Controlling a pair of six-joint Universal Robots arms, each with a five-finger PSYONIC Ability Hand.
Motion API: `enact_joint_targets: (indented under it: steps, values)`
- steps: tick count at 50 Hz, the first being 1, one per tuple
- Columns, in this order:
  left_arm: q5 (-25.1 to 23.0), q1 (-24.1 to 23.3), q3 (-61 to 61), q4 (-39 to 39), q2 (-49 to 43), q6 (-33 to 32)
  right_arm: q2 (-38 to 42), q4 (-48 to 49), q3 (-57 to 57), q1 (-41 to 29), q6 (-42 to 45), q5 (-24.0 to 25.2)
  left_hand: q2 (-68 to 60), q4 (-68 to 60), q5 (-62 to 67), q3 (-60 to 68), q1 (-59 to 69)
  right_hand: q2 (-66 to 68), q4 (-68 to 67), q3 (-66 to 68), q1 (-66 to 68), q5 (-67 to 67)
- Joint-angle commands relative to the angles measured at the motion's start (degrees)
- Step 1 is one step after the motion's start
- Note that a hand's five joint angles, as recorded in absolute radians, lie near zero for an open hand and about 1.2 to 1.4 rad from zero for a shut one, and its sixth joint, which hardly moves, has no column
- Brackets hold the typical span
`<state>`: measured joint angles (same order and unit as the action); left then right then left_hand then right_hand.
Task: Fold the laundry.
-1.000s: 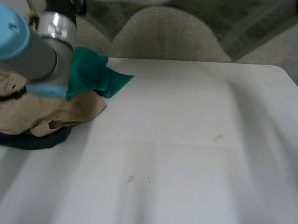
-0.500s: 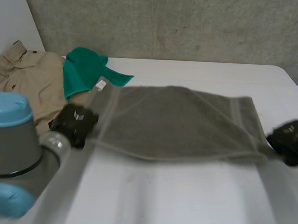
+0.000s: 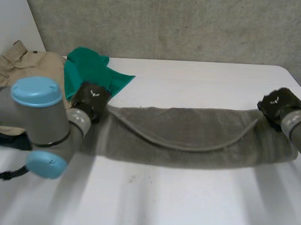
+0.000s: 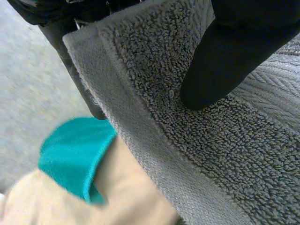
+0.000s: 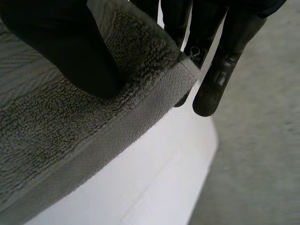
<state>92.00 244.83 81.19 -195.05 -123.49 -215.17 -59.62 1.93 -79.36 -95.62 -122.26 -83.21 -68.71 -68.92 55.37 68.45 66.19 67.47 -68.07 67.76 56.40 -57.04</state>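
A grey towel (image 3: 189,137) lies stretched across the white table (image 3: 192,79), folded lengthwise with its upper layer sagging in the middle. My left hand (image 3: 90,100) pinches the towel's left end. In the left wrist view the thumb (image 4: 229,56) presses the towel (image 4: 197,140) corner against the fingers (image 4: 79,79) behind it. My right hand (image 3: 278,105) pinches the right end. In the right wrist view its thumb (image 5: 65,51) clamps the towel (image 5: 61,136) corner against the fingers (image 5: 220,65).
A teal cloth (image 3: 89,69) and a tan garment (image 3: 26,70) are piled at the table's back left, next to my left hand, with a dark cloth (image 3: 7,141) below. The table's right edge (image 3: 296,80) is close to my right hand.
Both hands have carried the towel's near corners away from me toward the far edge, doubling the towel over. The left arm has swung in over the tan pile.
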Motion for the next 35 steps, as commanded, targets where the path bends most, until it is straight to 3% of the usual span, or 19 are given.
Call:
enact_joint_targets:
  steps: [1, 7, 8, 9, 10, 11, 12, 13, 15, 26, 30, 35]
  values:
    - [0.8, -0.6, -13.6, -5.2, -10.8, -3.1, 9.5, 10.8, 9.4, -1.6, 0.8, -2.9, -11.3, -11.1, 14.6, 11.6, 13.8, 12.5, -11.9, 12.2, 23.6, -13.0]
    - [2.2, -0.7, -21.6, -7.8, -17.4, -8.1, 16.5, 14.5, 15.9, -1.7, 0.9, -3.2, -11.3, -11.1, 14.6, 11.6, 13.8, 12.5, -11.9, 12.2, 23.6, -13.0]
    - [2.1, -0.7, -22.6, -8.1, -18.5, -9.2, 18.4, 14.9, 17.4, -1.7, 0.9, -3.4, -11.3, -11.1, 14.6, 11.6, 13.8, 4.6, -4.0, 4.3, 15.7, -5.0]
    - [2.0, -0.8, -23.0, -8.2, -18.9, -9.6, 19.4, 14.9, 18.0, -1.7, 1.0, -3.4, -0.2, 0.1, 3.5, 0.4, 2.7, -22.1, 22.7, -22.4, -11.1, 21.7]
    - [2.0, -0.8, -23.3, -8.2, -19.2, -10.1, 20.1, 14.9, 18.5, -1.8, 1.1, -3.7, 21.8, 22.0, -18.4, -21.5, -19.3, -51.5, 52.1, -51.8, -40.5, 51.1]
    - [2.1, -0.8, -23.4, -8.3, -19.4, -10.4, 20.8, 14.9, 18.9, -1.8, 1.3, -4.2, 47.0, 47.2, -43.6, -46.7, -44.5, -57.5, 58.1, -57.8, -46.4, 57.0]
    - [2.7, -0.9, -23.5, -8.3, -19.4, -10.9, 21.5, 14.9, 19.5, -1.9, 1.7, -5.6, 54.9, 55.1, -51.5, -54.6, -52.4, -57.5, 58.1, -57.8, -46.4, 57.0]
    - [2.8, -1.0, -23.5, -8.3, -19.3, -11.0, 21.6, 14.8, 19.8, -1.9, 1.8, -6.3, 51.5, 51.7, -48.1, -51.2, -48.9, -57.5, 58.1, -57.8, -46.4, 57.0]
    - [3.4, -1.2, -23.2, -8.3, -19.0, -11.1, 21.6, 14.7, 19.9, -2.0, 1.8, -7.2, 58.7, 58.9, -55.4, -58.4, -56.2, -57.5, 58.1, -57.8, -46.4, 57.0]
    - [5.6, -2.1, -15.6, -8.3, -12.0, -10.2, 9.7, 12.3, 12.9, -1.7, -5.2, -7.3, 58.7, 58.9, -55.4, -58.4, -56.2, -57.5, 58.1, -57.8, -46.4, 57.0]
    - [5.6, -1.9, -9.8, -8.2, -8.4, -8.5, 3.5, 5.7, 9.3, 0.2, -8.9, -3.7, 58.7, 58.9, -55.4, -58.4, -56.2, -57.5, 58.1, -57.8, -46.4, 57.0]
    - [5.2, -1.5, -0.9, -7.9, -0.4, -2.7, -1.1, -8.4, 4.9, 5.6, -12.8, 7.2, 58.7, 58.9, -55.4, -58.4, -56.2, -57.5, 58.1, -57.8, -46.4, 57.0]
